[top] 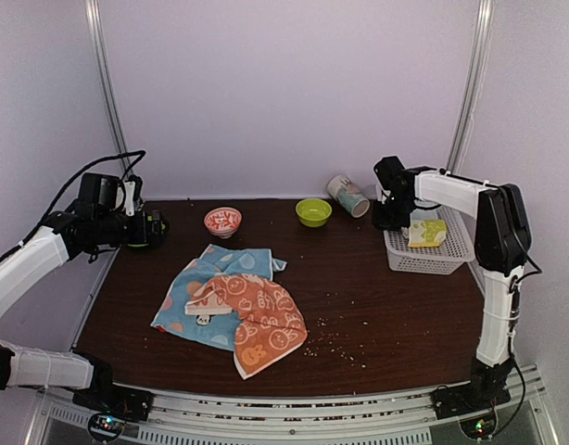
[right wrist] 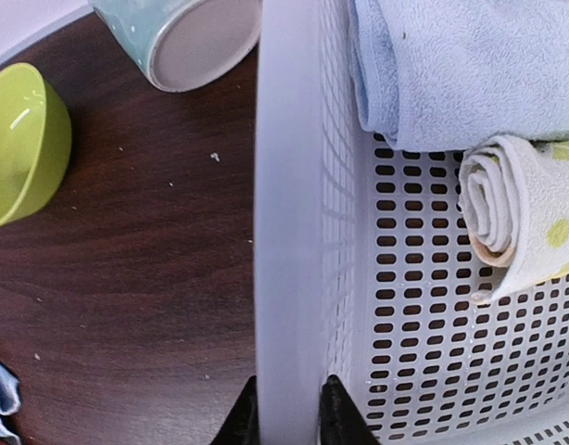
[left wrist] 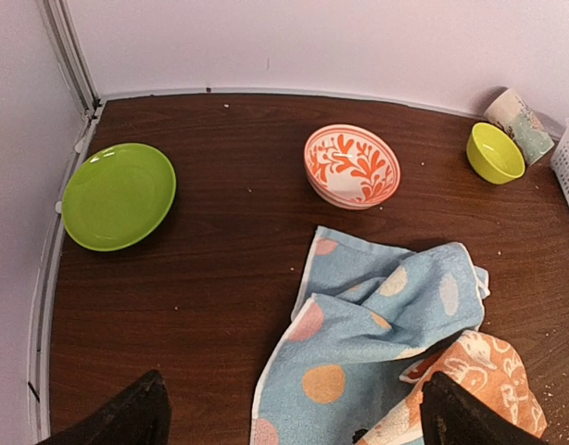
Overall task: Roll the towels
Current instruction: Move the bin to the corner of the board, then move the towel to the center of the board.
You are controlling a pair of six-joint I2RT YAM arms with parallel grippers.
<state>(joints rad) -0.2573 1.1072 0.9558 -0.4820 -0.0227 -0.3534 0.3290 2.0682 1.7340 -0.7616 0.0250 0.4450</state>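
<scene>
Two towels lie crumpled together at the table's middle left. The light blue dotted towel [top: 196, 297] [left wrist: 377, 334] is underneath, and the orange bunny towel [top: 266, 324] [left wrist: 479, 380] overlaps its right side. My left gripper [top: 155, 227] [left wrist: 289, 417] hangs open above the table, up and left of the towels, holding nothing. My right gripper [top: 391, 218] [right wrist: 289, 417] is shut on the left rim of the white basket [top: 451, 255] [right wrist: 284, 232], one finger on each side of the wall.
The basket holds a pale blue roll [right wrist: 470, 65] and a yellow-green patterned roll [right wrist: 516, 218]. A green plate [left wrist: 118, 195], an orange-patterned bowl [top: 222, 221], a lime bowl [top: 313, 211] and a tipped cup [top: 347, 196] sit along the back. Crumbs [top: 335, 345] dot the front right.
</scene>
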